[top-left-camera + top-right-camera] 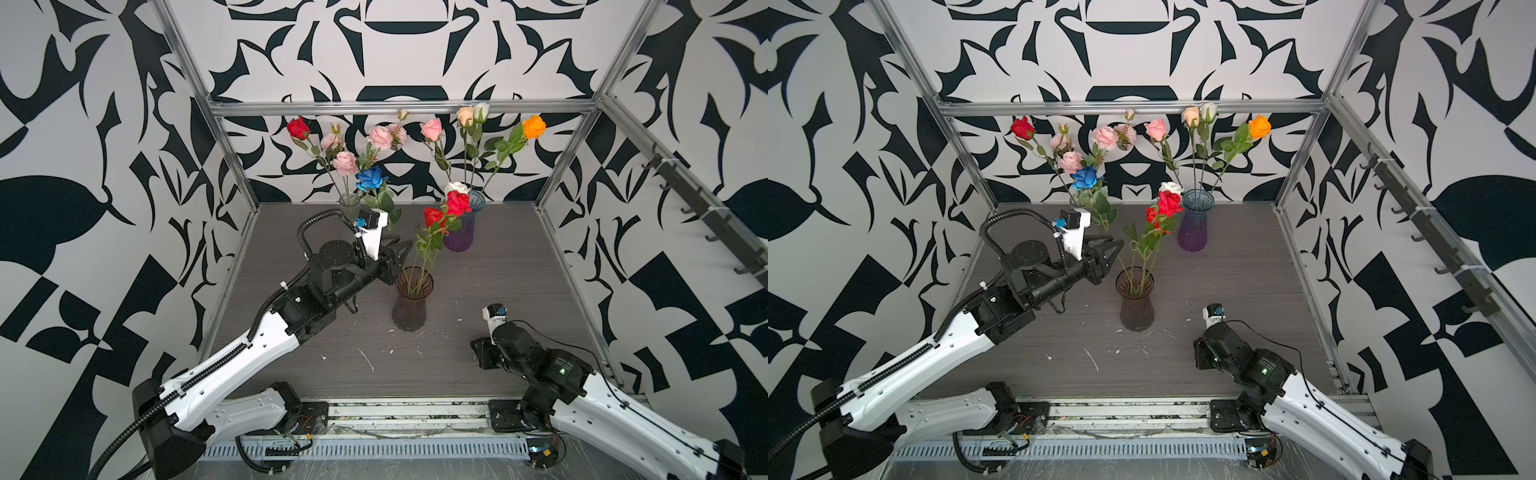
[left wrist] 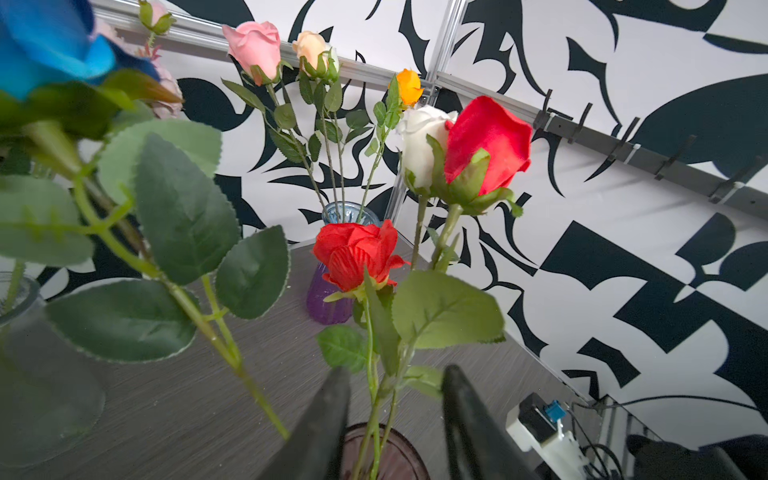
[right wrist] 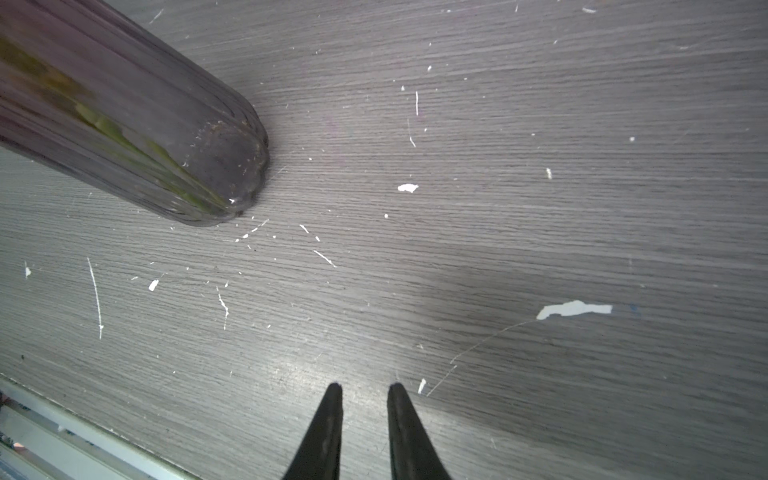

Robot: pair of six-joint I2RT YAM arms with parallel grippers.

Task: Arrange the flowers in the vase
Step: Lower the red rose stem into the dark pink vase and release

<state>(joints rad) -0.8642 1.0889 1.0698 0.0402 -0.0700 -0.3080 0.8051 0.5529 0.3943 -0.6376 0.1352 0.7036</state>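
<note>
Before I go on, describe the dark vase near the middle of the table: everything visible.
The dark vase is smoky, translucent, ribbed, glass-like, narrow at the waist, flared at rim and base. It stands upright on the grey table, near its middle. Green stems of red roses rise from its mouth. The left gripper sits open just left of those stems above the rim, apart from the vase.

Walls point(image 1: 62, 124) black-white swirls; table point(image 1: 498, 291) grey woodgrain; front vase point(image 1: 409, 309) smoky brown; back-right vase point(image 1: 459, 239) blue-purple.
</note>
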